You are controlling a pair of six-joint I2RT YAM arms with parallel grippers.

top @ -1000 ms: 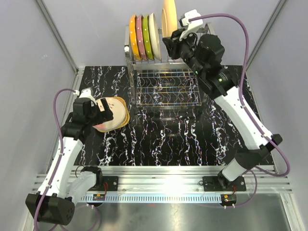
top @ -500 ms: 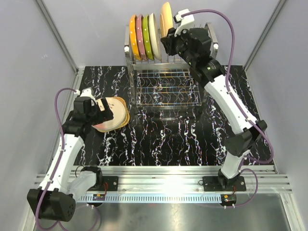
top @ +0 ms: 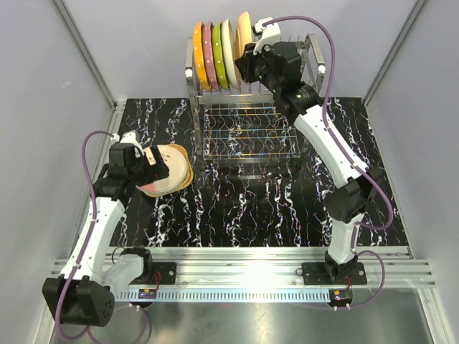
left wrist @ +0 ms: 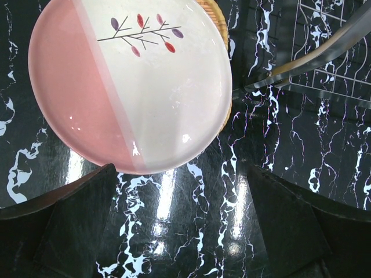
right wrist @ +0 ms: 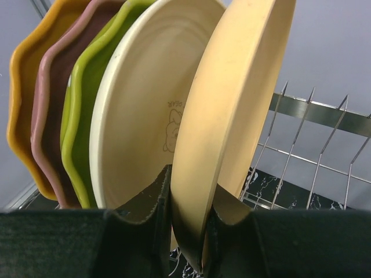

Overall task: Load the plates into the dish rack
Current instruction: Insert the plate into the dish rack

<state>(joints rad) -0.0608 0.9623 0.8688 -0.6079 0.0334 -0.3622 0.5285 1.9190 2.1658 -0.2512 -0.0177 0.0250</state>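
The steel dish rack stands at the back centre. Its top tier holds upright orange, pink, lime-green and cream plates. My right gripper is shut on a tan plate and holds it upright just right of the cream plate, among the prongs. A stack of plates lies on the table at left, topped by a pink-and-white plate with a twig print. My left gripper is open just in front of that stack, above the table.
Bare upright prongs stand to the right of the tan plate. The rack's lower wire grid shelf is in front of the plates. The black marbled table is walled by grey panels on both sides.
My right gripper has carried the tan plate down and left, from above the rack into the row beside the cream plate. The left arm has barely moved.
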